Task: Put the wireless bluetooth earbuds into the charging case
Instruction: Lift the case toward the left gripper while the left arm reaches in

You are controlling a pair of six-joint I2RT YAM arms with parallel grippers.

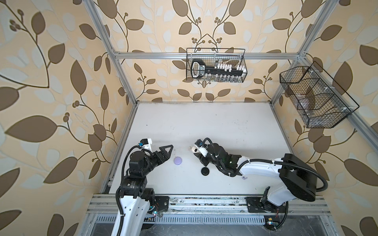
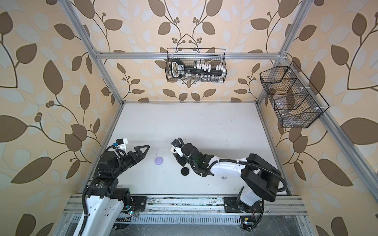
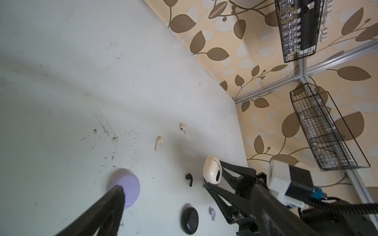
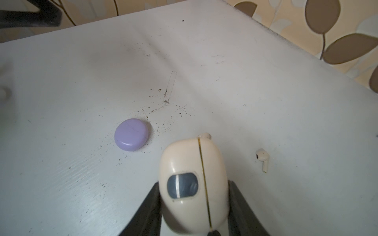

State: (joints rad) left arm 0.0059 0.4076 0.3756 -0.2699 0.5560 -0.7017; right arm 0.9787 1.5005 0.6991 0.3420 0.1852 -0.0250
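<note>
Both top views had the left claw (image 1: 168,153) spread wide and empty, hanging just beside the closed lavender case (image 1: 177,160) on the worktop (image 1: 204,126). Moving right, the right claw (image 4: 194,212) was pinching the white case (image 4: 184,161), seam shut, with the closed black case (image 1: 205,171) near it.

No buds were in yet. A white earbud (image 3: 159,142) and a second white earbud (image 3: 182,127) lay loose near the held case, a black earbud (image 3: 189,178) just beside it, and a lavender earbud (image 1: 244,177) farther right under the arm.

Worry: the jaws seemed to sit either side of the seam, so that grip would probably hold the lid closed. That slick rounded shell could also squirt out, and a wide claw could easily flick those tiny buds away.
</note>
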